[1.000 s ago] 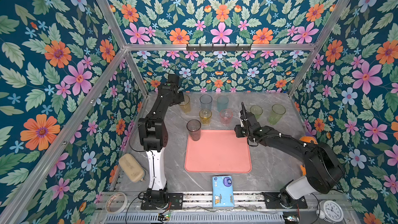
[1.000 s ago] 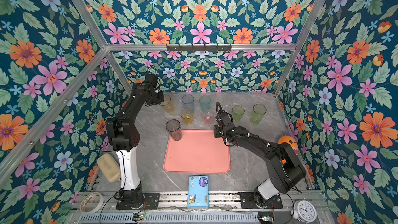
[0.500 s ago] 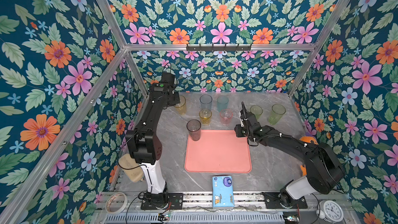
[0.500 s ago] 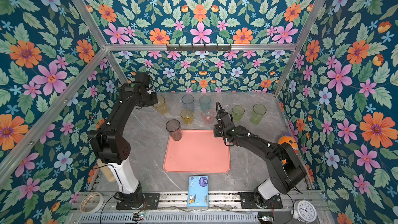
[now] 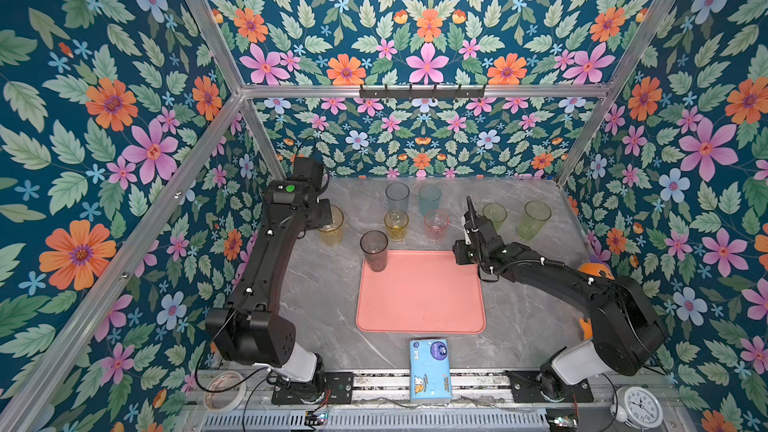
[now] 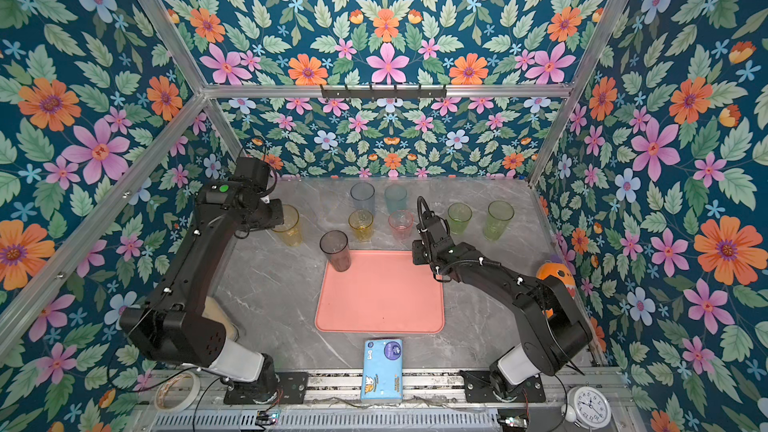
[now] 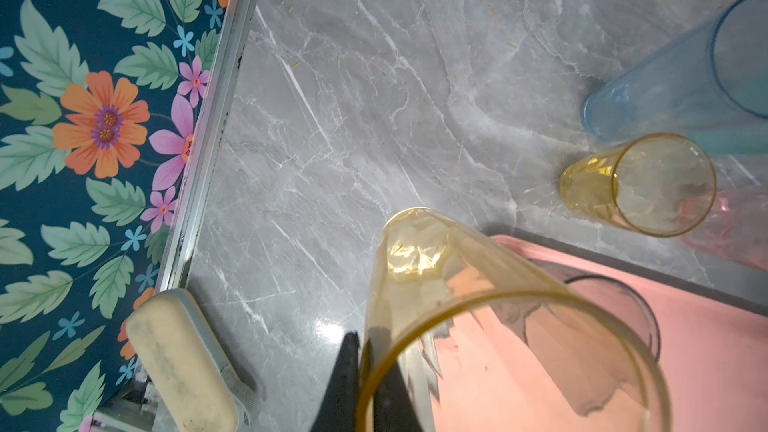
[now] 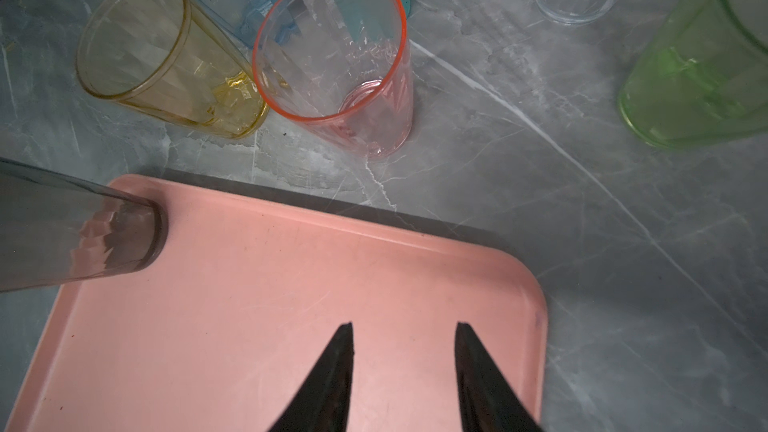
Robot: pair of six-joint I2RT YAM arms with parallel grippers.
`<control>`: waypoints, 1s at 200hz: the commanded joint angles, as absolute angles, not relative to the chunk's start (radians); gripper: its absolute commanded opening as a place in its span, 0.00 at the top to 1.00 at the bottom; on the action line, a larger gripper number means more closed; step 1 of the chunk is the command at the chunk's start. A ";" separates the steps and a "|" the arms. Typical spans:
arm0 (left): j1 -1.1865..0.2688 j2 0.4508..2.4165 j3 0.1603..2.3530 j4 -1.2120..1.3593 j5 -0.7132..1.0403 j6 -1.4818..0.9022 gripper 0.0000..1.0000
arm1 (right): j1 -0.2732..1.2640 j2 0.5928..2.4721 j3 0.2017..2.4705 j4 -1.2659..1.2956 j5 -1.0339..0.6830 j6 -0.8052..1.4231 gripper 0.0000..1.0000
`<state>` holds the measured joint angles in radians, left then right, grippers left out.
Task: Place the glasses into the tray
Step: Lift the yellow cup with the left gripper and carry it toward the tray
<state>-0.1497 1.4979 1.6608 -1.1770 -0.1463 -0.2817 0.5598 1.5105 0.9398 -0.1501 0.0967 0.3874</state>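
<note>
The amber tumbler [image 5: 332, 227] is upright, mouth up and long axis vertical, left of the tray's [image 5: 419, 305] far left corner. The left gripper [image 7: 368, 347] is clamped on its wall. The smoky grey tumbler [image 5: 374, 251] stands upright on that corner. The right gripper [image 8: 403, 326], jaws apart and empty, hovers over the far right corner.

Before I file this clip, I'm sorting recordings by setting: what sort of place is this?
Probably a robot test cell, not a home: left arm and right arm bolted to a front rail, floral-papered walls on an aluminium frame.
</note>
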 commanded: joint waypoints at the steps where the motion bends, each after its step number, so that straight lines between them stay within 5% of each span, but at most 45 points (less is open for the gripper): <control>1: -0.151 1.444 1.618 -1.210 -0.139 -0.275 1.00 | 0.561 1.489 0.923 -0.122 0.094 0.394 0.58; 81: -0.243 1.217 1.388 -1.232 -0.186 -0.319 1.00 | 0.561 1.409 0.878 -0.079 0.059 0.394 0.58; 200: -0.375 1.013 1.087 -1.110 -0.004 -0.407 1.00 | 0.561 1.459 0.865 0.010 0.089 0.364 0.58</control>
